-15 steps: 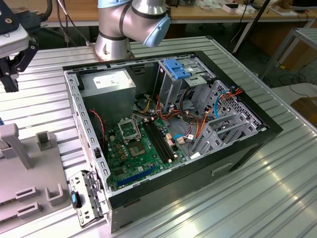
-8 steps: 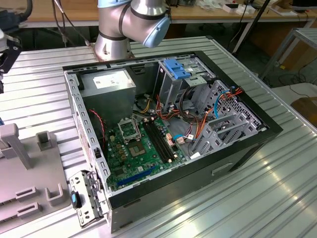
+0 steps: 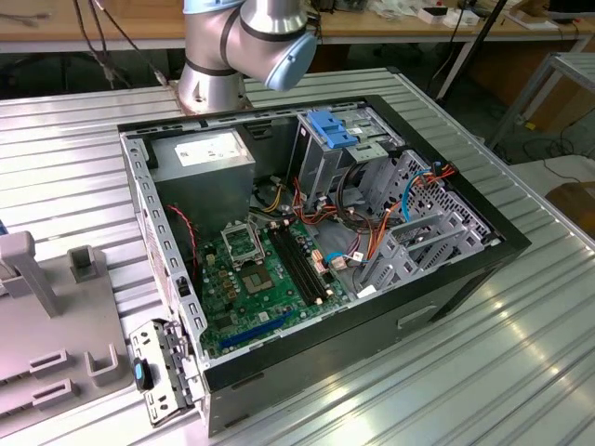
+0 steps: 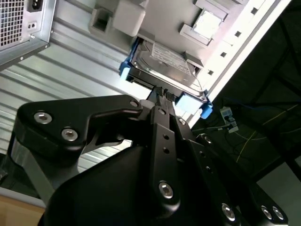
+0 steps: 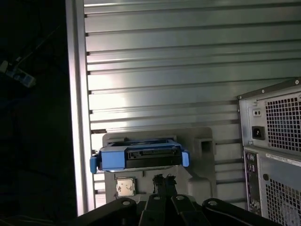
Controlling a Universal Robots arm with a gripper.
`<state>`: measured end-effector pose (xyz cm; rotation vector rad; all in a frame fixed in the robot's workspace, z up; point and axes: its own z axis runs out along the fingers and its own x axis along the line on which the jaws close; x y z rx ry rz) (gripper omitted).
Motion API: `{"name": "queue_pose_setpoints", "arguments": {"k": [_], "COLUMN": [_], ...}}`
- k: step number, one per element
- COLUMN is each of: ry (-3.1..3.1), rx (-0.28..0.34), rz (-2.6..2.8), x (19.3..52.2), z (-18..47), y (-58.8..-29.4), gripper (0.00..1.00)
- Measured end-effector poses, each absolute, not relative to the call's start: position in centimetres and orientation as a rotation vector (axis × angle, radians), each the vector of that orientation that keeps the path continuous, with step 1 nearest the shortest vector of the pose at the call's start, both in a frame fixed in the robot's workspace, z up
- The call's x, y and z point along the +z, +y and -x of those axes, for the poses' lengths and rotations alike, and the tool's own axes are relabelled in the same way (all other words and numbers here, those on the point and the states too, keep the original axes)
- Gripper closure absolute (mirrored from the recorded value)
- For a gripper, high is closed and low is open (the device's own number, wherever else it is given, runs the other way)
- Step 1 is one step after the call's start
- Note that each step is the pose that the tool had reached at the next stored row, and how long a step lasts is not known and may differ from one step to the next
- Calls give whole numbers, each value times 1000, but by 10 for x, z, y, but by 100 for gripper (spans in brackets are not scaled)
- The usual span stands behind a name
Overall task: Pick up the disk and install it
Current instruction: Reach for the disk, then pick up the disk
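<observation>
Black and angular, the metal two-finger gripper (image 4: 162, 94) is seen in both wrist views with its tips drawn together: no gap can be made out between them and nothing is held. It is pointed at the flat rectangular grey metal disk (image 4: 164, 61), and its tips are placed just short of that disk's connector end. In the first wrist view a narrow strip of holder is left showing between the two.

The disk is stood on end, white label to the side, in a light grey moulded plastic holder (image 5: 202, 165), with blue plastic carrier rails (image 4: 124, 68) fitted along its sides. The holder is set at the edge of the ribbed aluminium table (image 5: 164, 70), near the rear panel of the black and grey steel computer case (image 3: 139, 214). In the exterior view the case is seen lying on its side, opened, with a tall grey metal cage with a blue plastic top (image 3: 339, 130) inside it.

The disk is judged to be rigid and dense, heavy for its size, with smooth metal faces that may slip under a weak pinch. It should also be treated as sensitive to knocks. The plastic rails would probably flex if squeezed, and the connector is exposed at the near end. A hold is therefore best taken on the metal body itself — across its thickness and clear of the connector — with firm, even pressure.
</observation>
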<state>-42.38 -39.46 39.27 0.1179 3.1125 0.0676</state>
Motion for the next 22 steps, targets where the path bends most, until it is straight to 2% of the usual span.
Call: {"name": "queue_pose_setpoints", "arguments": {"k": [7,22], "ry": [3113,3113], "rx": [68,68], "rz": [-118,-115], "x": [393,393], "z": [465,467], "y": [-395,-395], "gripper": [89,89]}}
